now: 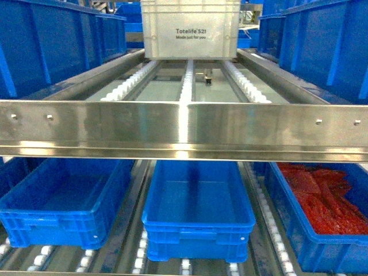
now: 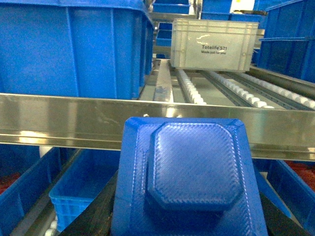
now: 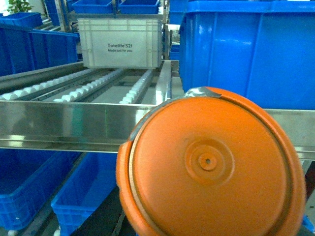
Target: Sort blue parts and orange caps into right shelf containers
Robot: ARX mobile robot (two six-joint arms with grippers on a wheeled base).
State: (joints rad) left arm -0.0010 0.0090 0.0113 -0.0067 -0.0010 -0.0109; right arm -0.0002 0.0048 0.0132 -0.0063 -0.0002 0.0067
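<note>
A blue part (image 2: 192, 172), a square base with a raised octagonal block, fills the lower left wrist view. My left gripper (image 2: 189, 232) is shut on it, and dark fingers (image 2: 93, 216) show on either side. A round orange cap (image 3: 211, 162) fills the lower right wrist view, with my right gripper (image 3: 206, 232) shut on it. Both are held in front of the shelf's steel rail (image 1: 184, 129). Neither gripper shows in the head view. Large blue crates stand on the upper right shelf (image 1: 325, 46) (image 3: 246, 49).
A white tote (image 1: 190, 29) sits at the back of the upper roller lane. On the lower shelf are two blue bins with nothing in them (image 1: 63, 201) (image 1: 198, 207). A third bin at the right (image 1: 313, 247) holds red pieces. More blue crates (image 1: 52, 40) stand upper left.
</note>
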